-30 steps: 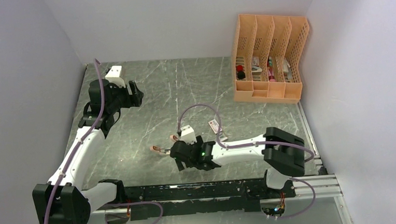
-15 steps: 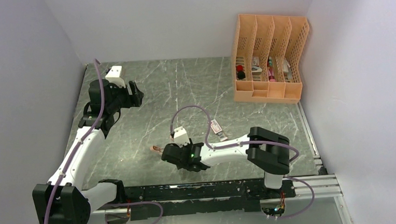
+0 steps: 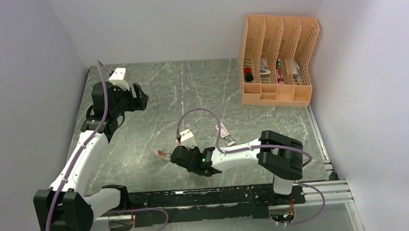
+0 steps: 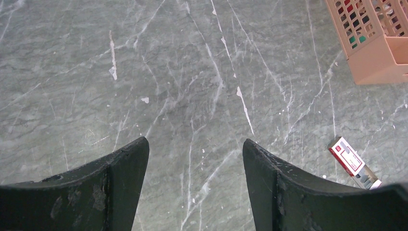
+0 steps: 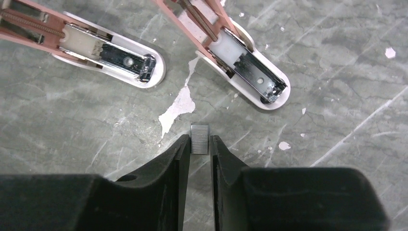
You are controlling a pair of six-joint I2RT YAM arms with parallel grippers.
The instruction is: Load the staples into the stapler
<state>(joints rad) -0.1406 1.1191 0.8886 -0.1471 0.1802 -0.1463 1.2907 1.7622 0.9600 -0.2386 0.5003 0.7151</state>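
Top external: right gripper sits low by the pink stapler; left gripper well apart. Left wrist: jaws wide, empty; staple box right of them. Right wrist: jaws nearly closed, pinching a staple strip at their tips, stapler just ahead.

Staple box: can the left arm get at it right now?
Probably yes: left gripper is open, only bare table lies between it and the staple box, though the right arm sits close beside it.
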